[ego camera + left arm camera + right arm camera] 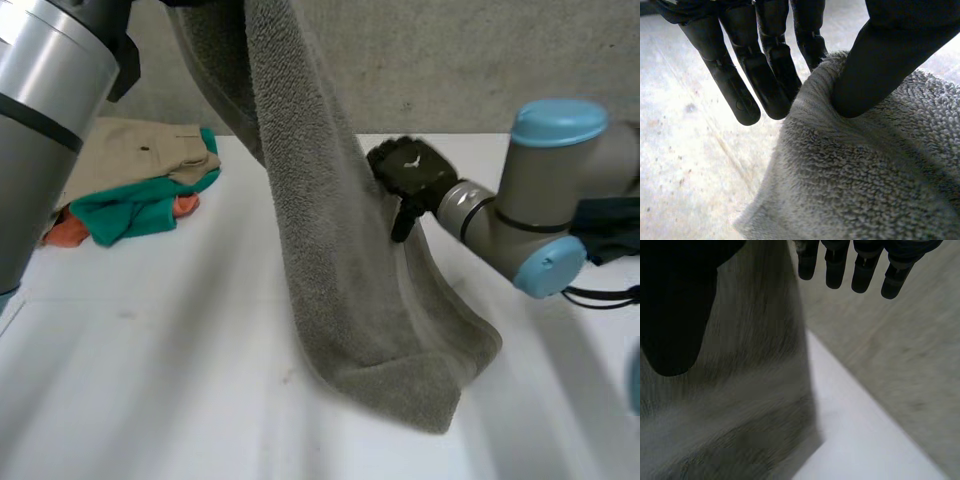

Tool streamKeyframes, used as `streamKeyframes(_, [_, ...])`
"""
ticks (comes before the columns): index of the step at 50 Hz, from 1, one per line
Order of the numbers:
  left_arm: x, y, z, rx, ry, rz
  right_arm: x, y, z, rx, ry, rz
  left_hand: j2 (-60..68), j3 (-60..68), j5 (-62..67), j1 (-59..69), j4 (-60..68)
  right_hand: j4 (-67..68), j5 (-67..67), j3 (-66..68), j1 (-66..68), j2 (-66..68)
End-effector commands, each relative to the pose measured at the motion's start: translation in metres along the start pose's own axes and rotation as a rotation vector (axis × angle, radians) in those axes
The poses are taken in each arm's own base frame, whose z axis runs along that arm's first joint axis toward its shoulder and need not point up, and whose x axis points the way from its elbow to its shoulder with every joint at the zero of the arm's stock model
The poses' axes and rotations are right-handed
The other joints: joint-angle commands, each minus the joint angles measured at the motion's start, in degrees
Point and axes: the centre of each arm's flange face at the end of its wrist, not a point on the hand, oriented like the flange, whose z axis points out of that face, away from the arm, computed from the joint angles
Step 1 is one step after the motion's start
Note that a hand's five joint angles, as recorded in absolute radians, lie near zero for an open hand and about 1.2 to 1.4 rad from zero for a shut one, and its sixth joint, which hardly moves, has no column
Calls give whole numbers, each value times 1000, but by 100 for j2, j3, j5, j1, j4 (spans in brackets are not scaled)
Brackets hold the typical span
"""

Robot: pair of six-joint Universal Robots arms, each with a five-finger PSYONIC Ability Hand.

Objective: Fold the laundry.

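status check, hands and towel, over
Left hand pinching grey towel at an edge; it hangs, lower end on table. Right hand open beside the hanging part. Clothes pile at far side, apart from it.

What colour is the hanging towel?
The towel is plain grey-brown terry, clearest in the head view.
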Motion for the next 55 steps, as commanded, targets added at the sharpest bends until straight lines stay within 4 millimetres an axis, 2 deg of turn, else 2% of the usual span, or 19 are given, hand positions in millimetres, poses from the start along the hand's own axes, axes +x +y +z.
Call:
streamKeyframes(1, [-3,-5,-2,15,3,13,1,38,37,-74,-1,53,1126,1153,1437,1274,1122,6655,6611,6671,6550,6597])
streamKeyframes(3, [-6,-2,-1,10,-6,20,29,11,38,-15,154,29,1126,1153,1437,1274,1122,6655,6611,6671,6550,6597])
streamKeyframes(6, [-20,21,9,-21,-38,54,60,-20,31,48,335,31,1126,1153,1437,1274,1122,6655,6611,6671,6550,6597])
streamKeyframes(7, [-26,28,12,-28,-51,69,79,-47,22,119,438,31,1126,1153,1437,1274,1122,6655,6611,6671,6550,6597])
streamKeyframes(9, [-49,43,23,-35,-100,122,97,-76,11,213,510,16,1126,1153,1437,1274,1122,6655,6611,6671,6550,6597])
streamKeyframes(10, [-56,47,26,-36,-115,136,113,-103,-1,310,561,2,1126,1153,1437,1274,1122,6655,6611,6671,6550,6597])
streamKeyframes(13, [-80,63,42,-20,-166,176,132,-138,-21,428,625,-29,1126,1153,1437,1274,1122,6655,6611,6671,6550,6597])
streamKeyframes(14, [-84,64,47,-8,-177,185,144,-160,-38,496,668,-48,1126,1153,1437,1274,1122,6655,6611,6671,6550,6597])
streamKeyframes(18, [-102,68,65,38,-250,208,164,-190,-71,585,750,-78,1126,1153,1437,1274,1122,6655,6611,6671,6550,6597])
streamKeyframes(22, [-115,76,76,75,-312,221,170,-201,-88,605,769,-95,1126,1153,1437,1274,1122,6655,6611,6671,6550,6597])
streamKeyframes(25, [-121,88,76,76,-327,226,168,-192,-89,557,761,-89,1126,1153,1437,1274,1122,6655,6611,6671,6550,6597])
streamKeyframes(29, [-117,116,64,-3,-318,210,161,-150,-77,405,698,-61,1126,1153,1437,1274,1122,6655,6611,6671,6550,6597])
streamKeyframes(30, [-115,123,60,-27,-314,204,158,-129,-72,343,662,-51,1126,1153,1437,1274,1122,6655,6611,6671,6550,6597])
streamKeyframes(37, [-88,192,2,-298,-272,139,140,-39,-66,73,518,-26,1126,1153,1437,1274,1122,6655,6611,6671,6550,6597])
streamKeyframes(38, [-80,207,-16,-367,-260,121,131,-18,-68,4,482,-32,1126,1153,1437,1274,1122,6655,6611,6671,6550,6597])
streamKeyframes(43, [-53,236,-66,-547,-213,68,101,40,-78,-197,388,-69,1126,1153,1437,1274,1122,6655,6611,6671,6550,6597])
streamKeyframes(45, [-45,241,-83,-604,-193,55,85,63,-86,-288,342,-87,1126,1153,1437,1274,1122,6655,6611,6671,6550,6597])
streamKeyframes(48, [-26,242,-117,-732,-139,60,70,78,-99,-378,286,-113,1126,1153,1437,1274,1122,6655,6611,6671,6550,6597])
streamKeyframes(55, [-5,191,-175,-1001,48,224,35,62,-178,-670,84,-192,1126,1153,1437,1274,1122,6655,6611,6671,6550,6597])
